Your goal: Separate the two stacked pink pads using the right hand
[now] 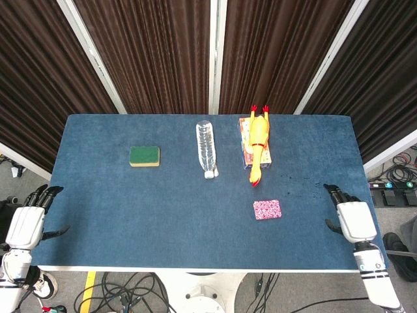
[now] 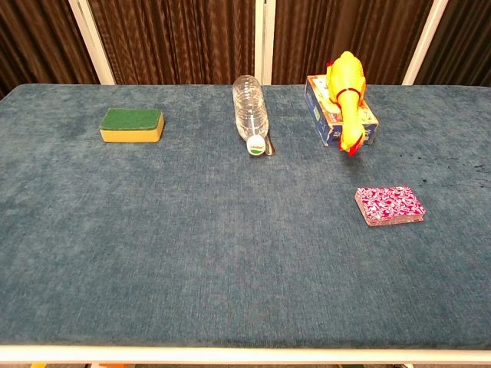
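Note:
The two pink patterned pads (image 1: 267,209) (image 2: 389,205) lie stacked as one block on the blue table, right of centre and towards the front. My right hand (image 1: 351,220) hovers over the table's right edge, to the right of the pads and apart from them, fingers spread and holding nothing. Off the table's left front corner is my left hand (image 1: 27,220), fingers apart and empty. Neither hand shows in the chest view.
A green and yellow sponge (image 1: 144,156) lies at the left. A clear plastic bottle (image 1: 206,148) lies on its side in the middle. A yellow rubber chicken (image 1: 258,144) rests on a blue box (image 2: 337,119) behind the pads.

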You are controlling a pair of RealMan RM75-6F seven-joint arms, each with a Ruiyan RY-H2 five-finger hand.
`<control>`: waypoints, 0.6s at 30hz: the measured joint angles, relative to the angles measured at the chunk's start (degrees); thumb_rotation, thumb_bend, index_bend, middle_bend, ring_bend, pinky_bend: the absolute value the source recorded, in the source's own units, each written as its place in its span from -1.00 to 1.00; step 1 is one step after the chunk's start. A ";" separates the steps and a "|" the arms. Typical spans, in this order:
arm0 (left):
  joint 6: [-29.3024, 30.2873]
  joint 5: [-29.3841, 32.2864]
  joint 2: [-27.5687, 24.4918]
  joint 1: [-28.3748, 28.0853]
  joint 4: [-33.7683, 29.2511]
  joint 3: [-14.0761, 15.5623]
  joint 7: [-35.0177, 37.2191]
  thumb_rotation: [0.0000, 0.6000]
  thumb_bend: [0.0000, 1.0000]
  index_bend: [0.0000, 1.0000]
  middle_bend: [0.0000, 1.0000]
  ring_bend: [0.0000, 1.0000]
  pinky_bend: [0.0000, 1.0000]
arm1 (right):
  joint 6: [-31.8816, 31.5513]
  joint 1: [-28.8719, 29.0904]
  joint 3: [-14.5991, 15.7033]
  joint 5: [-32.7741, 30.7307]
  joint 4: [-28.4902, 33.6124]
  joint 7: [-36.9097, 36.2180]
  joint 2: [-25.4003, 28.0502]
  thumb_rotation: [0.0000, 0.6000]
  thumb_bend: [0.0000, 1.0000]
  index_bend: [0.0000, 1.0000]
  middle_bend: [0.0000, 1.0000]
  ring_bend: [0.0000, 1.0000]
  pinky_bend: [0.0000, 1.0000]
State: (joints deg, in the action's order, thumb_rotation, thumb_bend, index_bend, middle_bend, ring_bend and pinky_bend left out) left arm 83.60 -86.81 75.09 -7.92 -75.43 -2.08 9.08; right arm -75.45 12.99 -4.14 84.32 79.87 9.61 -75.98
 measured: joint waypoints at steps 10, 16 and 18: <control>-0.20 0.63 -0.19 0.40 1.33 0.04 2.00 1.00 -0.94 -0.67 -0.69 -0.84 -0.65 | 8.00 5.06 0.01 -1.58 3.66 11.99 -3.96 1.00 -0.80 -0.41 -0.43 0.59 0.84; -0.24 0.63 -0.05 0.50 2.45 0.09 3.40 1.00 -0.94 -0.67 -0.69 -0.84 -0.65 | 13.05 7.84 -0.30 -6.10 6.71 18.87 -5.05 1.00 -0.80 -0.46 -0.44 0.68 0.88; -0.27 0.65 0.02 0.50 2.71 0.06 3.70 1.00 -0.94 -0.67 -0.69 -0.84 -0.65 | 14.43 8.99 -0.53 -7.71 7.40 20.65 -5.74 1.00 -0.80 -0.46 -0.45 0.69 0.88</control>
State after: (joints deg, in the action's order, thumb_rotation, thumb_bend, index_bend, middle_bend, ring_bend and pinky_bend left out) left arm 83.33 -86.16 75.11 -7.43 -72.72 -2.02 12.79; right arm -61.02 21.98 -4.67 76.61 87.28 30.26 -81.73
